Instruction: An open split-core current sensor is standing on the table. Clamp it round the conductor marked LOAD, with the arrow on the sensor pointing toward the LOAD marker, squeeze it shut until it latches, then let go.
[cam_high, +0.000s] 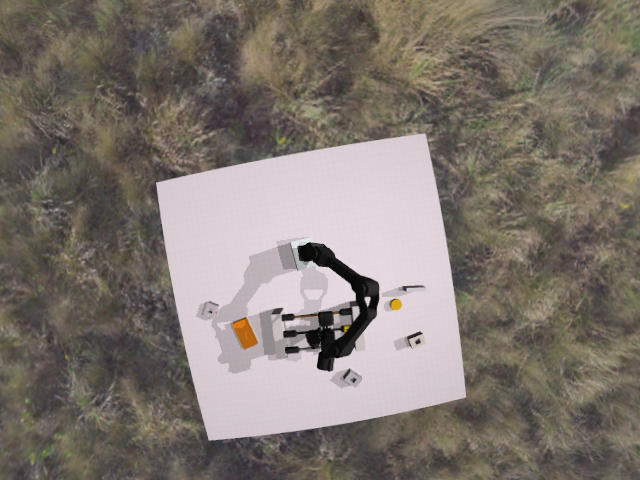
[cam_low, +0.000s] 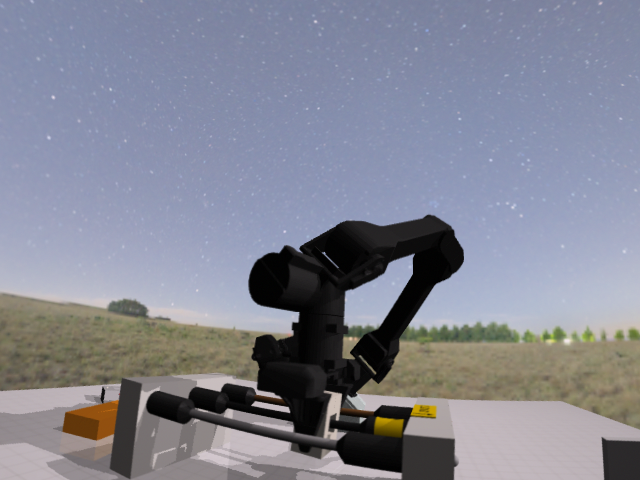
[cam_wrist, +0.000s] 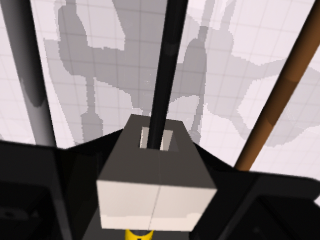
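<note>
The current sensor (cam_wrist: 156, 205) (cam_low: 331, 413) is a pale block with a dark grey top face. Its two halves meet at a thin seam, and the black middle conductor (cam_wrist: 170, 55) (cam_low: 258, 411) passes through its square window. A yellow marker band (cam_wrist: 139, 235) (cam_low: 388, 427) (cam_high: 346, 328) sits on this conductor, just beyond the sensor's pale face in the wrist view. My gripper (cam_wrist: 154, 136) (cam_low: 307, 439) is shut on the sensor, one black finger on each side. The arrow is not visible, and I cannot tell whether the latch has caught.
A grey conductor (cam_wrist: 22, 60) (cam_low: 258, 426) and a copper-coloured conductor (cam_wrist: 280, 95) (cam_low: 356, 412) run on either side, between two end posts (cam_low: 129, 428) (cam_low: 428, 454). An orange block (cam_high: 245, 333) (cam_low: 90, 421), a yellow disc (cam_high: 395, 304) and several small blocks (cam_high: 209, 310) (cam_high: 416, 339) (cam_high: 352, 377) stand around.
</note>
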